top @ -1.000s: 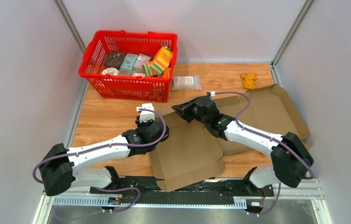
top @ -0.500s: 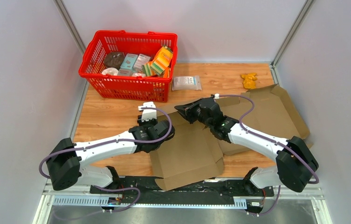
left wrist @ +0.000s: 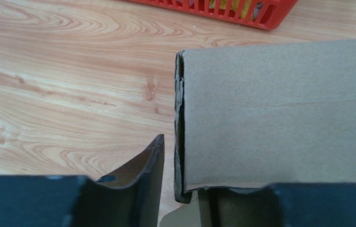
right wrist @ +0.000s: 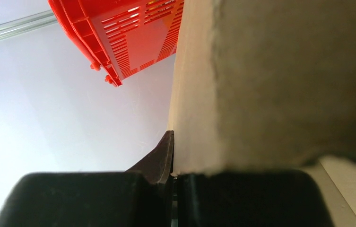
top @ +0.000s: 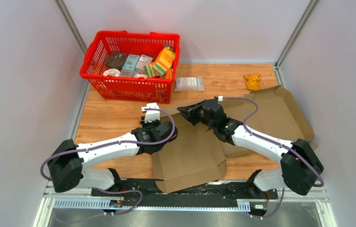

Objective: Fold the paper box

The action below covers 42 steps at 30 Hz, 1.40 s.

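**Flat box gripped from one side at mid-desk**

The paper box (top: 190, 156) lies opened out on the wooden desk (top: 105, 118). Its nearest panel hangs a little over the near edge between the two arm bases, and its other panels spread away to the right as far as the side wall.

The left arm (top: 109, 146) reaches in from the near left to the left edge of that near panel. In its wrist view the left jaws stand narrow and straddle a raised cardboard edge. One finger (left wrist: 152, 165) is just beside the edge with a thin gap showing, and the other lies under the card (so no grip is closed there).

The right arm (top: 261, 142) stretches across the box from the near right to the far end of the same panel. The right jaws are pinched tight on a cardboard flap, which runs straight down between the pads in the wrist view.

Beyond them, at the far left, stands a red basket (top: 128, 87) of packaged groceries. A white packet (top: 189, 84) lies just beside its right end. A small yellow object (top: 252, 81) sits at the far right, near the box's far corner.
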{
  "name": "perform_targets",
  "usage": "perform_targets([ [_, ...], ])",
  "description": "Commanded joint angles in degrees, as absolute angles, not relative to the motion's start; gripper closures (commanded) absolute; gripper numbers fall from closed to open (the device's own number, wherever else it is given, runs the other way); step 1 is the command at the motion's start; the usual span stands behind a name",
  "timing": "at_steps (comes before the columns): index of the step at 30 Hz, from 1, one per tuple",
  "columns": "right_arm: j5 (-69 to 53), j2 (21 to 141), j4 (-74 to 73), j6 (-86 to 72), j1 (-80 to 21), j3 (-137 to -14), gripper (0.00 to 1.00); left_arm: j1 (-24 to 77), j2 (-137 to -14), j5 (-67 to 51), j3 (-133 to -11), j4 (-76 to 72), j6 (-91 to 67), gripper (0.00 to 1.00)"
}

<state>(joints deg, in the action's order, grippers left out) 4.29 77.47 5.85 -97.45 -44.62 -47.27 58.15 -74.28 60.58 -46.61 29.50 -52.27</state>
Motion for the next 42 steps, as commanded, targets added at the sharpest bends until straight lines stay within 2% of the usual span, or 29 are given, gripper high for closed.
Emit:
perform_targets([
  [1,1.85,75.94,5.54,-99.31,-45.26,-48.95,0.97,57.13,-72.52,61.70,-43.79,30.34,-51.51,0.56],
  [4,2.02,75.76,5.45,-100.02,-45.26,-49.22,0.97,57.13,-68.04,60.38,-39.40,24.54,-49.31,0.51],
  [8,1.41,75.85,5.36,-101.16,-45.35,-50.36,0.96,57.13,-64.69,58.89,-35.33,17.05,-46.93,0.51],
  [11,1.14,76.03,5.19,-101.69,-45.88,-50.89,0.94,57.04,-66.00,59.41,-36.12,17.14,-46.59,0.66],
  [12,1.23,76.03,5.10,-101.43,-45.97,-50.80,0.92,57.04,-66.53,59.50,-37.17,17.40,-46.15,0.85],
  [13,1.49,76.03,4.92,-100.82,-46.05,-50.89,0.91,57.04,-67.06,59.76,-37.79,18.53,-46.23,0.93],
  [14,1.58,76.03,3.88,-98.72,-46.05,-50.89,0.88,56.95,-67.84,60.37,-38.40,19.33,-46.40,1.00],
  [15,1.58,75.68,3.61,-96.61,-46.05,-50.80,0.85,56.95,-68.03,60.73,-39.45,20.03,-46.32,1.00],
  [16,1.76,75.50,3.34,-93.89,-46.05,-50.80,0.81,56.95,-68.03,61.17,-39.72,21.00,-46.23,1.00],
  [17,1.15,75.41,1.86,-89.69,-46.05,-51.15,0.69,56.95,-67.24,61.95,-39.73,21.27,-45.97,1.00],
  [18,0.88,75.32,0.89,-80.34,-45.97,-51.67,0.64,56.95,-66.63,62.22,-39.29,21.18,-44.92,1.00],
  [20,-1.56,74.27,-4.78,-66.69,-46.05,-54.22,0.40,56.95,-63.83,62.66,-38.41,19.52,-41.86,1.00],
  [21,-2.10,73.75,-8.14,-55.05,-45.97,-55.27,0.36,56.95,-62.59,62.84,-37.19,18.64,-40.79,1.00],
  [23,-3.50,69.71,-14.30,-45.57,-46.05,-55.11,0.21,56.78,-59.09,63.63,-35.95,17.67,-39.30,1.00],
  [26,-5.96,63.75,-22.72,-31.23,-45.97,-56.77,0.14,56.43,-55.65,62.50,-32.53,13.90,-37.54,1.00],
  [28,-7.29,62.06,-27.13,-25.52,-45.97,-59.31,0.12,56.25,-54.15,62.23,-30.77,12.66,-37.53,1.00],
  [30,-1.60,61.26,-36.80,-24.00,-45.97,-65.35,0.11,56.25,-53.18,62.75,-29.80,12.75,-38.67,1.00],
  [33,-0.09,62.75,-44.37,-21.71,-44.39,-72.83,0.05,56.08,-52.03,62.75,-28.48,11.51,-38.41,1.00],
  [37,-6.58,68.10,-44.30,-21.01,-39.22,-76.72,0.05,55.46,-52.38,62.75,-28.74,12.66,-39.81,1.00],
  [42,-8.61,75.75,-42.81,-21.27,-38.32,-80.33,0.10,54.67,-51.68,61.88,-28.04,12.31,-40.25,1.00],
])
